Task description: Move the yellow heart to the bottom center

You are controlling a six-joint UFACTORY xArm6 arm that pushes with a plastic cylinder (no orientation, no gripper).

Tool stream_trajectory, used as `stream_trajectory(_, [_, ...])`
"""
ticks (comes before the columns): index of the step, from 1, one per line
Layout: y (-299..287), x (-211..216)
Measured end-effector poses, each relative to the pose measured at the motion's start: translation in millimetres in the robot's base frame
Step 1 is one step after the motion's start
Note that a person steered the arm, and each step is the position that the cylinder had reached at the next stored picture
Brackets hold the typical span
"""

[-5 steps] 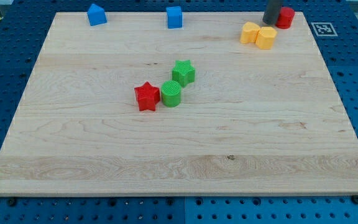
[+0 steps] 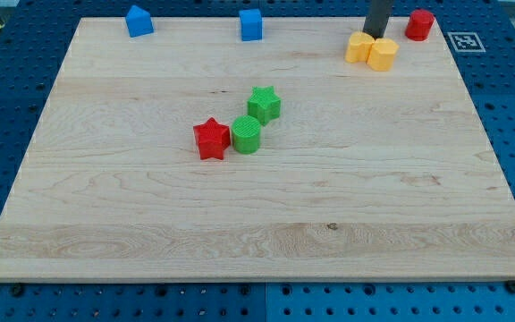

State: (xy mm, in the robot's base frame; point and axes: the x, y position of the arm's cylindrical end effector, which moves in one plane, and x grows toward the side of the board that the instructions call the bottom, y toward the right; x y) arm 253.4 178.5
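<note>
The yellow heart [image 2: 384, 55] is found near the board's top right, touching a second yellow block [image 2: 359, 46] on its right, and my tip [image 2: 378, 35], a bare rod holding nothing, is set just above the pair, at their upper edge. A red block [image 2: 419, 24] is seen to the right at the top edge; two blue blocks [image 2: 138, 21] [image 2: 251, 24] are placed along the top, while a green star [image 2: 264, 104], green round block [image 2: 247, 134] and red star [image 2: 211, 139] are clustered mid-board on the wooden board [image 2: 257, 224].
</note>
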Motion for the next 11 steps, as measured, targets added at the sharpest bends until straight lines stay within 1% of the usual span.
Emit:
stream_trajectory(1, [-4, 15])
stream_trajectory(3, [-35, 21])
stream_trajectory(4, [-35, 21])
stream_trajectory(5, [-38, 20])
stream_trajectory(6, [-62, 0])
stream_trajectory(7, [-75, 1])
stream_trajectory(10, [-58, 64])
stream_trajectory(11, [-26, 68])
